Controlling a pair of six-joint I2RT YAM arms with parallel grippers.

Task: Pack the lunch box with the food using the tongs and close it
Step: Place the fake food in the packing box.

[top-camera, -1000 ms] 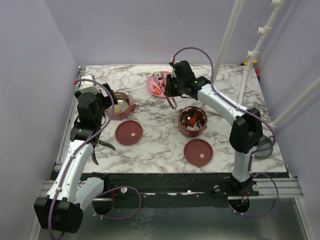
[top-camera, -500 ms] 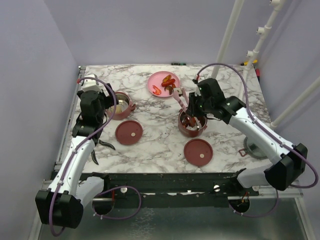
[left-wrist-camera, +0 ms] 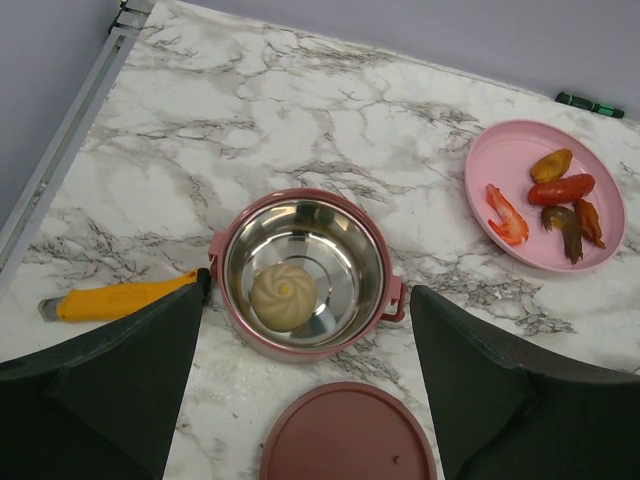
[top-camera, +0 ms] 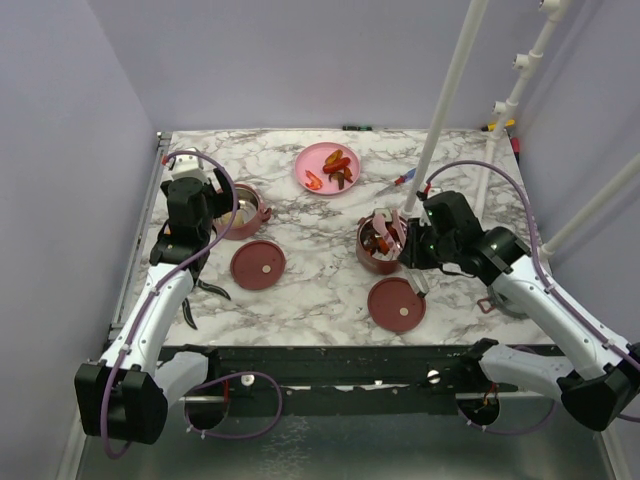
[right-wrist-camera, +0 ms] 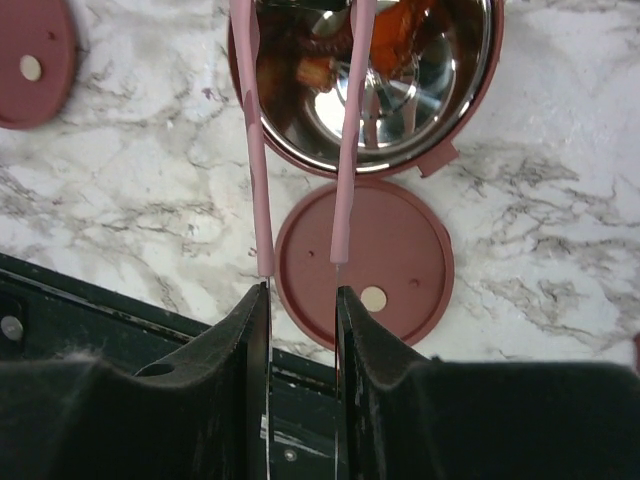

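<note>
The right gripper (right-wrist-camera: 300, 300) is pinching the pink tongs (right-wrist-camera: 343, 150), whose tips are reaching into the lunch box tier (right-wrist-camera: 450, 90) at the frame's top. The left gripper (left-wrist-camera: 310, 298) is hanging spread wide over the other tier (left-wrist-camera: 345, 250), mid-frame, where a bun (left-wrist-camera: 283, 297) is lying.

Pink plate (left-wrist-camera: 512, 160), yellow-handled tool (left-wrist-camera: 120, 298), marble table (left-wrist-camera: 300, 130)

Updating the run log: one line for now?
right gripper: tongs over right bowl | left gripper: open above bun bowl | plate: holds food
</note>
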